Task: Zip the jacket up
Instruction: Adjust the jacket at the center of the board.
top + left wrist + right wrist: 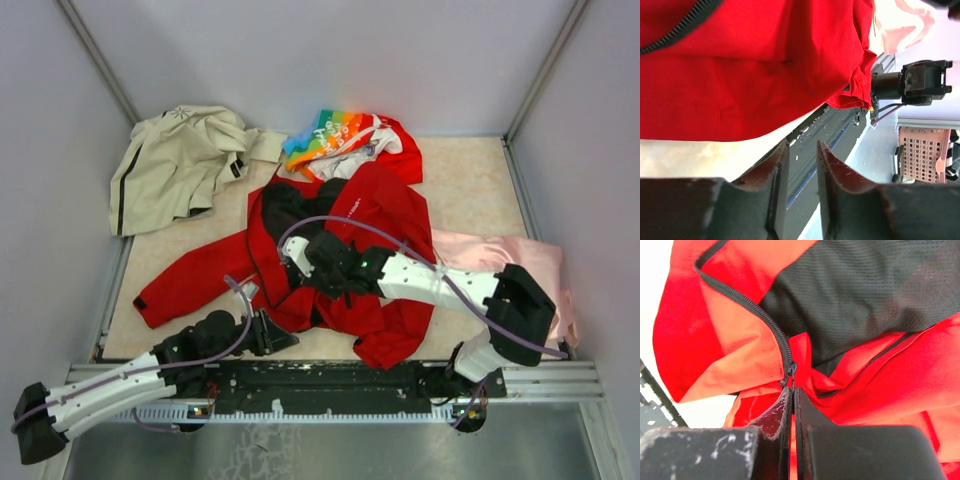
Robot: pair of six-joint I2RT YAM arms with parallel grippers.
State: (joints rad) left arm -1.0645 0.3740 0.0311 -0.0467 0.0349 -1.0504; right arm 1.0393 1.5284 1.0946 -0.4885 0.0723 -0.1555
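Beige tabletop (470,180) bears the red jacket (385,215); the right gripper (792,390) pinches its zipper pull (791,371) at the fingertips, while the left gripper (802,155), fingers slightly spread and empty, sits just short of the hem.

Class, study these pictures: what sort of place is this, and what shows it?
Probably a robot test cell: a left arm and right arm bolted to a rail at the table edge, plain grey walls around it, and a red jacket laid out.
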